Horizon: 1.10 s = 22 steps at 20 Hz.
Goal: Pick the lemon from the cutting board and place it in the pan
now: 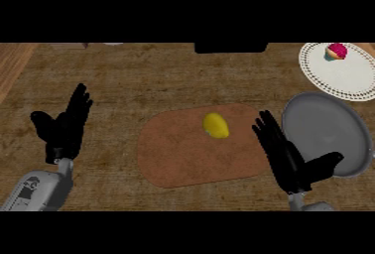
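Observation:
A yellow lemon (215,125) lies on the upper right part of the brown cutting board (183,154) in the middle of the counter. Just right of the board sits the grey pan (322,124), round and with nothing in it. My right hand (285,158) stands open over the board's right edge, fingers straight and pointing up, its thumb spread over the pan's rim. It is a short way right of the lemon and not touching it. My left hand (62,126) rests open at the left, fingers up, well away from the board.
A white plate (344,79) with a lacy rim sits at the back right and carries a pink cupcake (336,51). A dark object (230,47) stands at the back edge. A lighter wooden strip (13,64) runs along the far left.

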{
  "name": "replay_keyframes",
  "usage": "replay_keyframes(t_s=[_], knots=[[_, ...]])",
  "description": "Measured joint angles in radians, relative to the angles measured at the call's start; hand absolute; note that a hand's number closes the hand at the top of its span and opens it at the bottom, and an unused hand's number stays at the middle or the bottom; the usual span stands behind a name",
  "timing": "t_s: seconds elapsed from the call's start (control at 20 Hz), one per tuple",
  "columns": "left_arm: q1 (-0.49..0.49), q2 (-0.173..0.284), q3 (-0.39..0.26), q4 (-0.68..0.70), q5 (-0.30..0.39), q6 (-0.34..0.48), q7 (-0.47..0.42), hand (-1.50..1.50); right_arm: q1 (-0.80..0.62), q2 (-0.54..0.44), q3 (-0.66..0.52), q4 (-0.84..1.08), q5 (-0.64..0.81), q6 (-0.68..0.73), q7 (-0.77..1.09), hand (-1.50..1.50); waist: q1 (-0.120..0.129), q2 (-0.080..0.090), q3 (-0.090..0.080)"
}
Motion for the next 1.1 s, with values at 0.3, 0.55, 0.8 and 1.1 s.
replay_keyframes(t_s=[0.3, 0.55, 0.8, 1.1], knots=[[-0.076, 0.013, -0.025, -0.035, -0.035, -0.022, -0.014, 0.0, -0.22, -0.069, 0.125, 0.041, 0.015, 0.291, 0.04, 1.5, 0.086, 0.013, -0.018], [-0.085, 0.011, -0.035, -0.046, -0.037, -0.044, -0.03, 0.0, -0.371, -0.197, 0.115, 0.098, 0.131, 0.488, -0.145, -1.5, 0.08, 0.017, -0.021], [-0.076, 0.012, -0.025, -0.05, -0.034, -0.055, -0.049, 0.0, -0.484, -0.318, 0.027, 0.226, 0.263, 0.561, -0.414, -1.5, 0.065, 0.019, -0.022], [-0.078, 0.014, -0.022, -0.05, -0.035, -0.07, -0.047, 0.0, -0.676, -0.484, 0.018, 0.352, 0.403, 0.647, -0.529, -1.5, 0.064, 0.018, -0.025]])
